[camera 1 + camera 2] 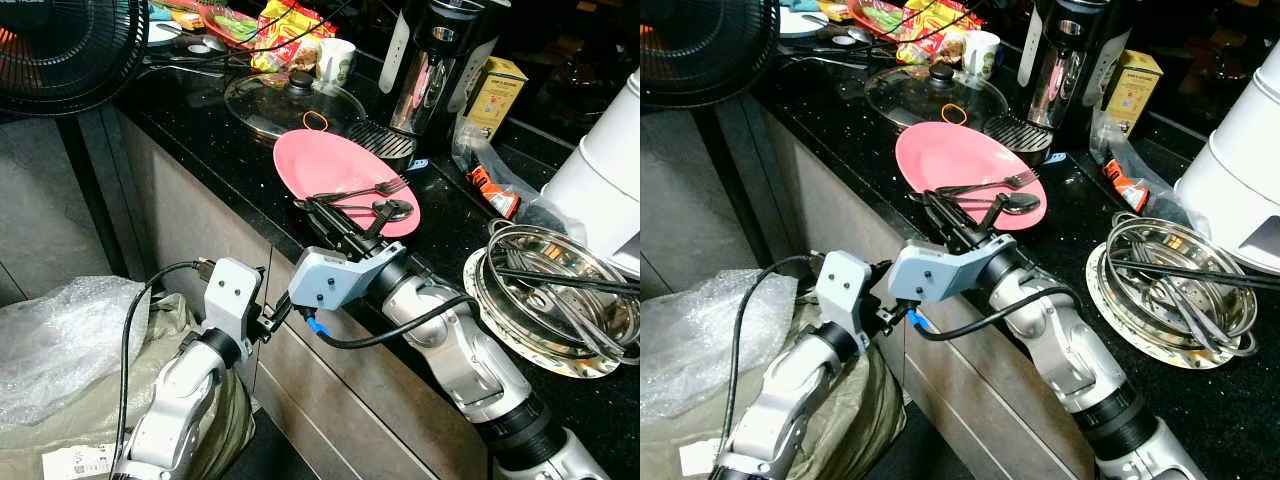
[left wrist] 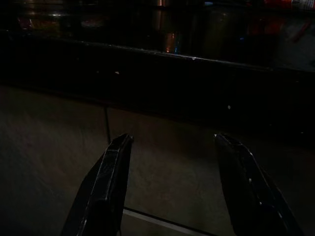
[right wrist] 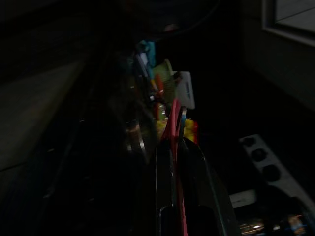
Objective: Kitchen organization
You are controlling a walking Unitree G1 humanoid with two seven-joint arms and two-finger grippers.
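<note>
The round pink plate [image 1: 330, 165] is held up above the shiny black worktop [image 1: 230, 150], near its front edge. A metal fork [image 1: 365, 189] and a metal spoon [image 1: 385, 209] lie on the plate. The right claw [image 1: 322, 208] pinches the near rim of the plate, one black finger on each side. A glass pot lid [image 1: 280, 100] rests just behind the plate. The left claw [image 2: 170, 162] is wide open and holds nothing, down in front of the grey cupboard door [image 2: 59, 147].
</note>
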